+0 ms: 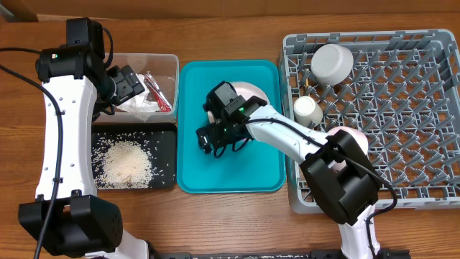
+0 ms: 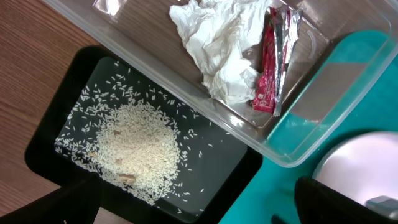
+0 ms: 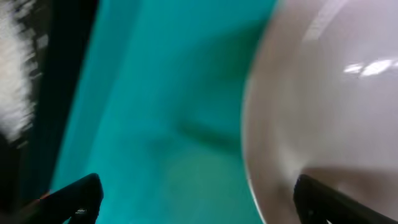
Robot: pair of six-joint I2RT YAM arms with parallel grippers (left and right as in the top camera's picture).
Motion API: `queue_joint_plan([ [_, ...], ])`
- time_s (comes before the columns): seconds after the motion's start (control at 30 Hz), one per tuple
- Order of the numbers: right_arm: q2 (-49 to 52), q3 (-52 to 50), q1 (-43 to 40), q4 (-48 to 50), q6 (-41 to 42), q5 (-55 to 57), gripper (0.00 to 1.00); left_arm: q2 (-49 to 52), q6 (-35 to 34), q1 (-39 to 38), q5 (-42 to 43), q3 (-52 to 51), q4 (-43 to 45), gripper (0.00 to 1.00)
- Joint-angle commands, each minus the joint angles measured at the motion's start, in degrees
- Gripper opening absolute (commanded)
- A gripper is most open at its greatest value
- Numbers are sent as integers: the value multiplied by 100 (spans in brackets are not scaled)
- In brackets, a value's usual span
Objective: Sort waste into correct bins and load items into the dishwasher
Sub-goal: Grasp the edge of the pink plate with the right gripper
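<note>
Wooden worktop [image 1: 230, 216], dish-loading step: right tool [image 1: 223, 146] hung wide open, empty, over the pale pink round plate [image 3: 323, 93] edge, probably needing a rim grab next.

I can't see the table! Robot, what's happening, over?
Left gripper open above clear plastic tub. Right gripper open at pale pink round plate on teal plastic tray. Nothing blocking.
</note>
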Motion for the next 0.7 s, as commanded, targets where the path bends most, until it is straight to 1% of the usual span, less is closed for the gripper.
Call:
queue_joint_plan([
  [0.0,149,-133,136,-160,79,-1414,100,-17,7,20,-15,127,4,100],
  [0.17,149,-133,321,-168,-409,-1794,100,-17,7,22,-15,127,4,100],
  [0.27,149,-133,417,-160,-422,-1810,100,-17,7,22,-17,127,4,100],
  [0.37,149,-133,481,-177,-684,-1919,100,-17,4,22,-15,127,4,100],
  [0.5,98,-105,463,-192,-791,-1917,100,-17,7,22,-15,127,4,100],
  [0.57,15,-33,400,-275,-800,-1989,100,-17,7,22,-15,127,4,100],
  [0.67,-186,264,273,-656,-802,-2120,100,-17,7,22,-17,127,4,100],
])
